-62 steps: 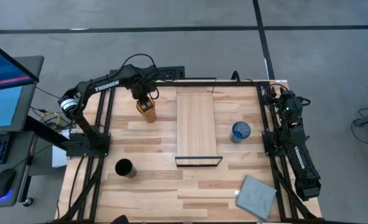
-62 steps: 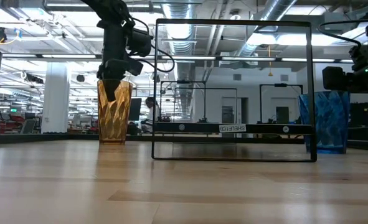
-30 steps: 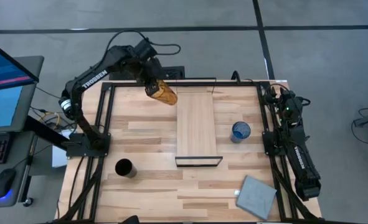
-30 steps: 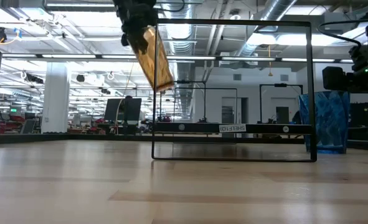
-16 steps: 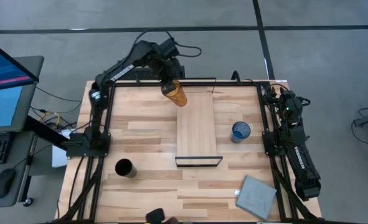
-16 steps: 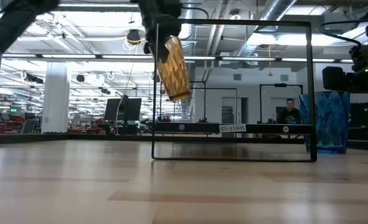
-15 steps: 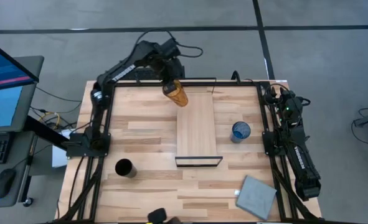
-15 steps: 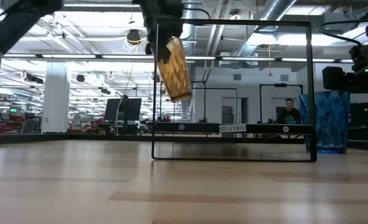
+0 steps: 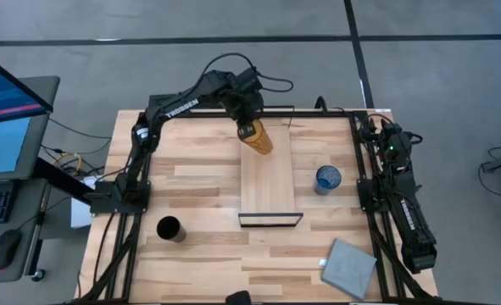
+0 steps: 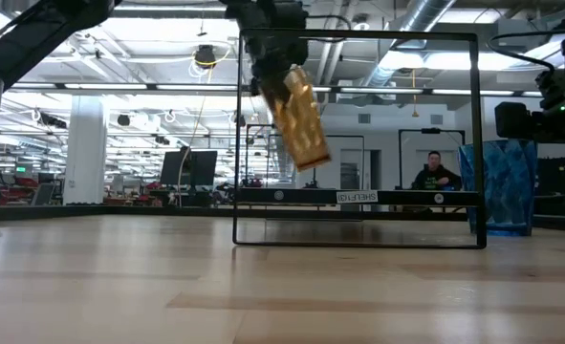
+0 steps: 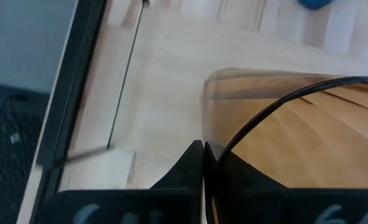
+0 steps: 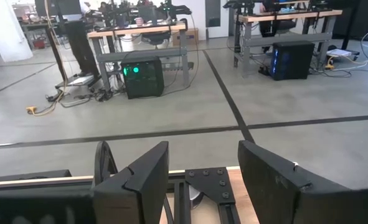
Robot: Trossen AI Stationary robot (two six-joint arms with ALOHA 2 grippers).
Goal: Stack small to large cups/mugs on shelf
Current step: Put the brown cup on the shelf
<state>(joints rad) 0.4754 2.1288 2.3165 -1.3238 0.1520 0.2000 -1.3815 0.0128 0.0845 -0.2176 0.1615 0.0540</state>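
My left gripper (image 9: 248,127) is shut on the tall amber tumbler (image 9: 258,140), held in the air over the far end of the light-wood shelf plank (image 9: 267,182). In the low view the tumbler (image 10: 299,119) hangs tilted, inside the outline of the shelf's black frame (image 10: 358,36). The black cup (image 9: 169,228) stands on its base at the near left. The blue cup (image 9: 327,179) stands on its base right of the plank. My right gripper (image 12: 202,177) is open and empty, parked at the table's right edge. My left gripper holds the tumbler by its rim (image 11: 233,140), with the wall between the two fingers, one finger (image 11: 193,165) outside and the other showing through the amber wall inside. The fingers come from above. The tumbler is lifted clear and hangs tilted, its base slanting toward the table's right.
A grey square pad (image 9: 349,268) lies at the near right corner. The shelf's black frame (image 9: 269,219) stands upright at the plank's near end. The right arm (image 9: 398,195) lies along the right edge. A person (image 10: 432,174) sits far off in the room.
My left gripper has carried the tumbler toward the table's right edge, from over the far left of the table to above the plank's far end, and up. The tumbler is now lifted and tilted in the hold.
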